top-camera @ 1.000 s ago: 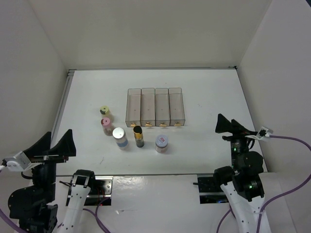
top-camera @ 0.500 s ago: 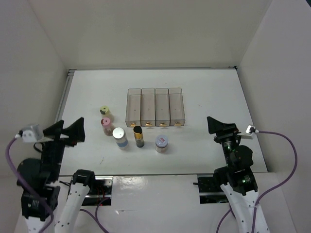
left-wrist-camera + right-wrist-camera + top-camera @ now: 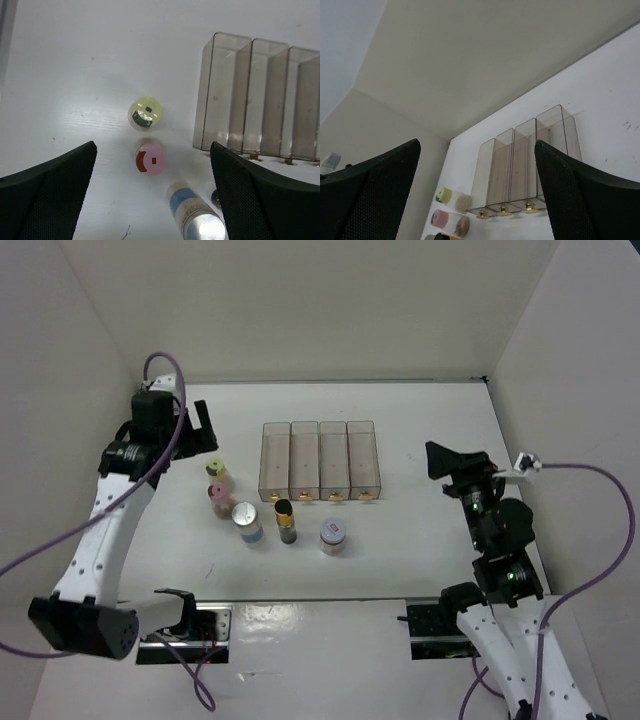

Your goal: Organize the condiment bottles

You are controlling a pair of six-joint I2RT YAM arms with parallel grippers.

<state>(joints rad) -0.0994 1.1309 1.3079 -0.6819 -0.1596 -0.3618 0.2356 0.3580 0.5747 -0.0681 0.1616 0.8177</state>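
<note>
White walls box in a white bench. From above, five condiment jars stand loose in front of four clear bins, none inside one. The sorting looks unstarted, with all five left to place: yellow-lidded jar, pink-lidded jar, blue-labelled jar, dark bottle, grey-lidded jar. Left pincer hangs spread wide and empty just beyond the yellow-lidded jar. Right pincer, equally wide and empty, hangs well right of the bins.

Left wrist view looks down on yellow and pink lids between its fingers, the blue-labelled jar nearer, four bins alongside.

Right wrist view shows four empty bins, with the yellow and pink jars lower left.
</note>
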